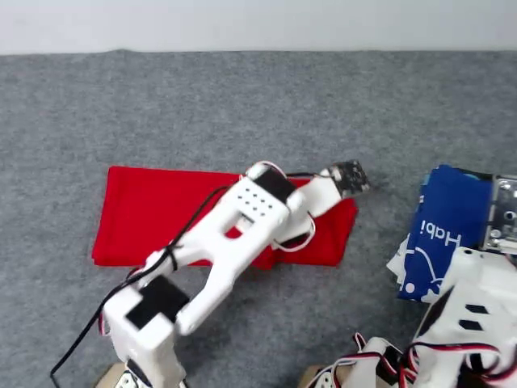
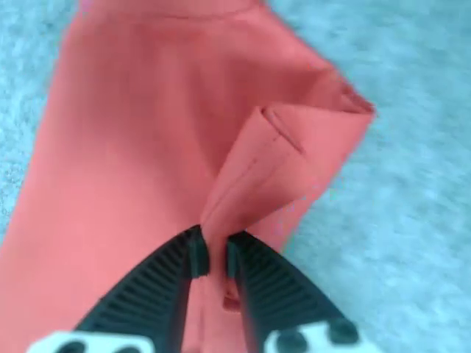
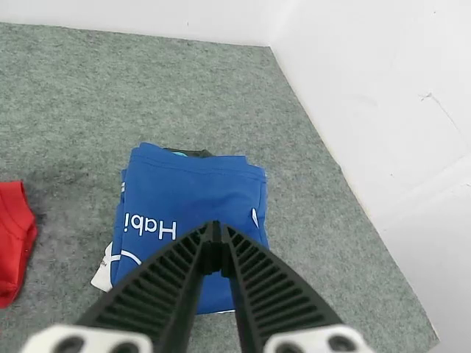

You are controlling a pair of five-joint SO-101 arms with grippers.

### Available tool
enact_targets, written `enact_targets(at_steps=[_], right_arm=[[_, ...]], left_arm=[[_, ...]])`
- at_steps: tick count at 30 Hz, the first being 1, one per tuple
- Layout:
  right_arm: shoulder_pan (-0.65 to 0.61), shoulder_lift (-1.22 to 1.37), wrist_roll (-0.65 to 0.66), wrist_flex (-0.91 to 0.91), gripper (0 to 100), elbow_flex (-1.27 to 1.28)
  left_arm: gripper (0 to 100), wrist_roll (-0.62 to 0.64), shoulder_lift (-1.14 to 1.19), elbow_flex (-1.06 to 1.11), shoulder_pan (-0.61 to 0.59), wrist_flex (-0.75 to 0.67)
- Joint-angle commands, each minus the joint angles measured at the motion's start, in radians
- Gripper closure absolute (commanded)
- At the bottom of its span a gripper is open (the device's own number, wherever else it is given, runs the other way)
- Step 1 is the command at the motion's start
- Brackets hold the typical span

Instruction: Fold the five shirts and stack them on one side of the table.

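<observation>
A red shirt (image 1: 161, 212) lies partly folded on the grey carpeted table, left of centre. My left gripper (image 2: 215, 252) is shut on a raised fold of the red shirt (image 2: 147, 147), pinching a ridge of cloth near its right end; in the high view that arm (image 1: 242, 234) reaches across the shirt. A folded blue shirt (image 1: 447, 230) tops a stack at the right side, with white cloth showing beneath it. My right gripper (image 3: 215, 246) hovers above the blue shirt (image 3: 188, 206), shut with nothing in it.
A white wall (image 3: 383, 95) borders the table's right edge and far edge. Bare grey carpet (image 1: 242, 113) stretches behind the shirts. The right arm's base (image 1: 477, 323) stands at the near right corner.
</observation>
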Motion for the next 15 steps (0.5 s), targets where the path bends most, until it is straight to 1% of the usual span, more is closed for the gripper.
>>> enact_targets(at_steps=[1,3,5,7,10,15], right_arm=[[0.008,-0.001,0.011,0.039,98.8,0.002],[0.010,-0.001,0.011,0.039,98.8,0.002],[0.010,-0.001,0.012,0.039,98.8,0.002],[0.010,-0.001,0.012,0.039,98.8,0.002],[0.008,0.004,0.012,0.039,98.8,0.002],[0.007,0.005,0.012,0.039,98.8,0.002]], left_arm=[[94,-0.029,0.058,-0.096,-0.054,0.002],[89,-0.032,0.084,-0.116,-0.089,-0.002],[86,-0.037,0.095,-0.127,-0.120,-0.006],[86,-0.052,0.097,-0.130,-0.141,-0.006],[86,-0.114,0.103,-0.128,-0.155,0.002],[86,-0.163,0.104,-0.128,-0.195,-0.018]])
